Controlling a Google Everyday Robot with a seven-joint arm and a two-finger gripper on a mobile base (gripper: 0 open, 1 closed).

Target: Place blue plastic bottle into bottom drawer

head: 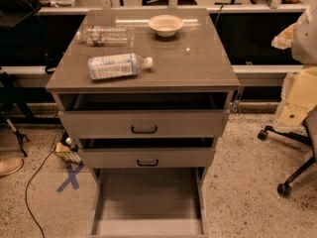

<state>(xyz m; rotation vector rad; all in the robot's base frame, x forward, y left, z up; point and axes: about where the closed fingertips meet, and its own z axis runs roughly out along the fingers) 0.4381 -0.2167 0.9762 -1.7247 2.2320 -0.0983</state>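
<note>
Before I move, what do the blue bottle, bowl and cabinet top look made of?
The blue plastic bottle looks like thin translucent plastic with a printed label. The bowl is matte off-white, perhaps paper or plastic. The cabinet top is smooth and glossy, reflecting lights: likely laminate. The gripper is partly in view.

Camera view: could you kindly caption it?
The blue bottle lies on the cabinet top; bottom drawer open; gripper partly in view.

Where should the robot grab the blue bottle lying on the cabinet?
Probably the blue bottle around its labelled middle, coming from straight above. It lies on its side on the cabinet top, cap pointing right, so fingers can close across its round body front to back. The gripper is partly in view.
</note>
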